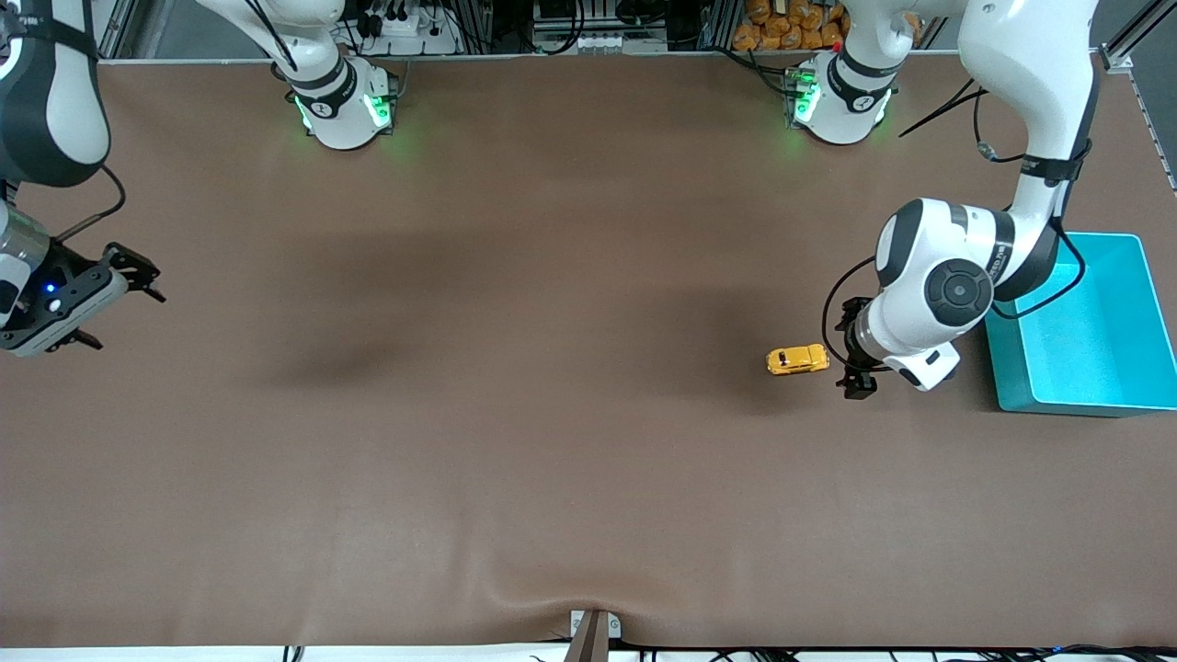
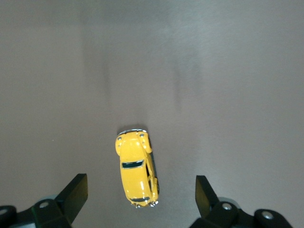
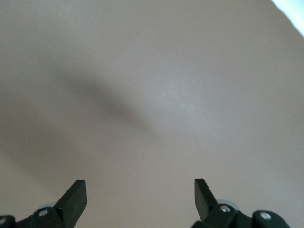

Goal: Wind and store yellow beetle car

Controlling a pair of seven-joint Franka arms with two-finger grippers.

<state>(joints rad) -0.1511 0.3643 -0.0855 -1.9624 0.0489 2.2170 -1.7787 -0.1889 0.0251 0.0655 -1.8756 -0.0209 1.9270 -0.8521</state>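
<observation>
While the right arm waits off at its own end of the table [image 1: 552, 414], its right tool [image 1: 115, 303] hangs over bare brown mat with its fingers [image 3: 76, 194] spread wide and nothing between them. All the business is at the left arm's end. The yellow beetle car [image 1: 797, 359] sits on its wheels on the mat, lying lengthwise along the table. Just beside it, on the side toward the teal bin [image 1: 1103, 368], hangs the left tool [image 1: 851, 354], well above the mat, fingers [image 2: 76, 192] set well apart. From the left wrist view the car [image 2: 137, 171] lies between the two fingertips but ahead of them, touched by neither, its rear end closest to the tool [image 2: 140, 194]. The bin stands at the table's edge past the left arm's elbow, apart from the car.
</observation>
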